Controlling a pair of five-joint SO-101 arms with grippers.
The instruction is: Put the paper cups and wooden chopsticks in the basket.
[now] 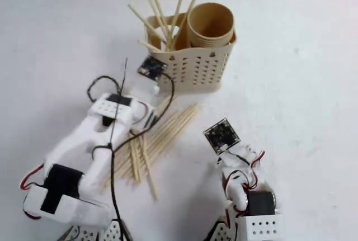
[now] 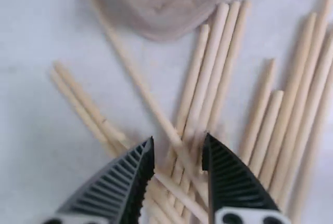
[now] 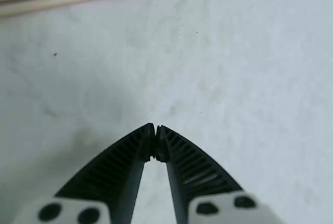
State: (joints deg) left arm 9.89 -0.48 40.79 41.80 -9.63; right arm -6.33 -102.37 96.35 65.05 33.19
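White counter (image 1: 302, 84) carries everything you are working with. The pale perforated basket (image 1: 196, 70) stands just beyond your left claw (image 2: 178, 146), past the far ends of the sticks that claw hangs over. A stack of paper cups (image 1: 211, 26) sits upright inside the basket, on the side farther from the left claw. No cup lies loose on the counter, so I judge the cup half of the job done.

The loose chopsticks (image 1: 168, 132) lie fanned flat, right under the left claw and reaching toward the basket's foot. A few standing chopsticks (image 1: 162, 17) lean out of the basket on the side nearer that claw. By my reckoning the pile outnumbers them, so most of the chopstick work is left.

Your left claw hangs low with its jaws partly spread. A couple of sticks run between the tips, and nothing is gripped yet. Your right claw (image 3: 156, 130) is pinched tip to tip on nothing, over bare counter, with the pile's edge well ahead of it.
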